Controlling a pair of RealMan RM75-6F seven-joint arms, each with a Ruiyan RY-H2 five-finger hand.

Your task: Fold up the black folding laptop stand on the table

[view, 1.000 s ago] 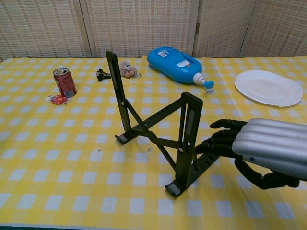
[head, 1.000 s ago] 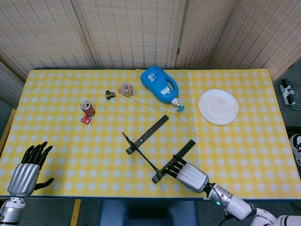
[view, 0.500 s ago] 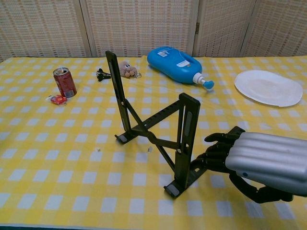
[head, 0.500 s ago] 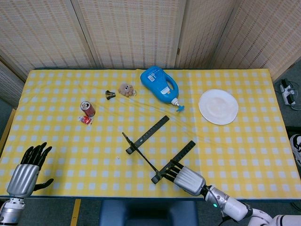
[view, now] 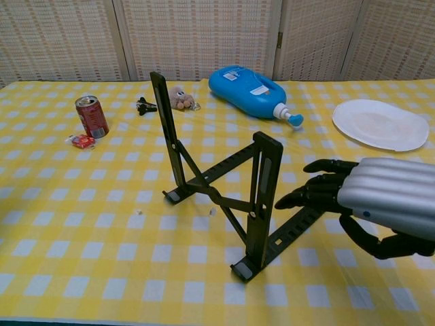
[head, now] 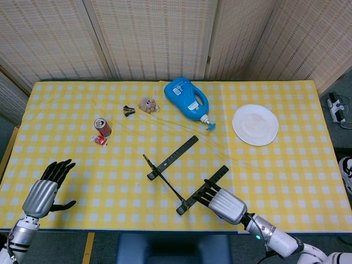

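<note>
Head view: the black folding laptop stand (head: 184, 175) stands unfolded mid-table on the yellow checked tablecloth (head: 286, 165); the white round plate (head: 255, 125) sits empty at right, with bare cloth around it. The left hand (head: 45, 190), fingers spread and holding nothing, hovers at the near-left edge.

Chest view: the right hand (view: 353, 202), fingers loosely extended and grasping nothing, hangs just beside the stand's upright arm; whether they touch it is unclear.

A matt black slotted laptop stand (view: 224, 187) stands on a yellow-and-white checked cloth table cover (head: 286, 170). Right of the stand, the right hand (view: 360, 204) has a glossy silver ribbed shell and matt black fingers (view: 306, 197). Behind the stand lies a glossy blue plastic bottle (head: 187, 99).
</note>
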